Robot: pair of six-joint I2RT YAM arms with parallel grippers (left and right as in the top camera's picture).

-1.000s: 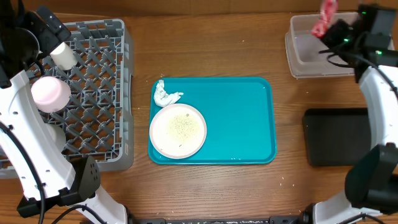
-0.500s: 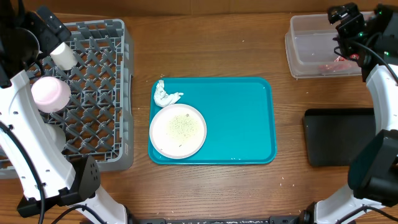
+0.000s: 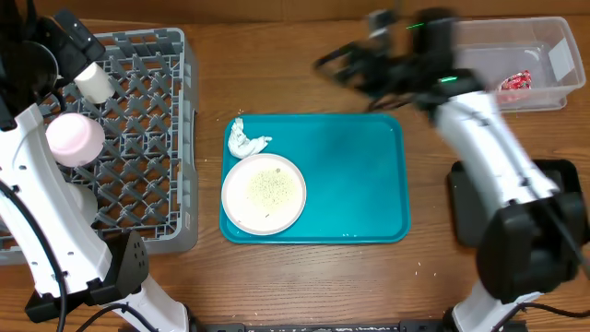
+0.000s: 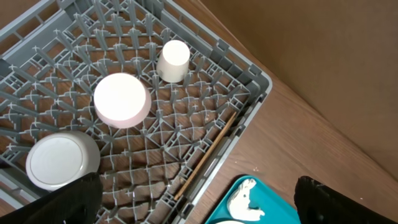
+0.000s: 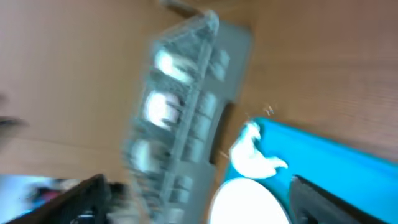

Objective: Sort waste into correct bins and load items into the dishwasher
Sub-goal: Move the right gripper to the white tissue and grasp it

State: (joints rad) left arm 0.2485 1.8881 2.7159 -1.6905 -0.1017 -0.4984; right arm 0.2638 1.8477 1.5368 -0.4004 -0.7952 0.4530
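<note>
The crinkled red wrapper (image 3: 516,81) lies in the clear tub (image 3: 502,46) at the back right. My right gripper (image 3: 355,60) is blurred, open and empty, above the table behind the teal tray (image 3: 350,175); in its wrist view (image 5: 208,199) the jaws stand wide. On the tray, a crumpled napkin (image 3: 244,141) (image 5: 252,155) lies beside the crumb-speckled plate (image 3: 265,194). The grey dish rack (image 3: 152,120) (image 4: 249,81) holds a cup (image 4: 173,60) and two bowls (image 4: 121,99) (image 4: 59,160). My left gripper (image 4: 199,202) hangs open and empty above the rack's far end.
The black tray (image 3: 470,207) sits at the right, partly hidden by my right arm. A thin wooden stick (image 4: 205,155) lies in the rack along its wall. Bare wood shows between the rack and the teal tray.
The right gripper opened over the clear tub and the red wrapper now lies inside it. That arm then swung fast to the left. The left arm has not moved.
</note>
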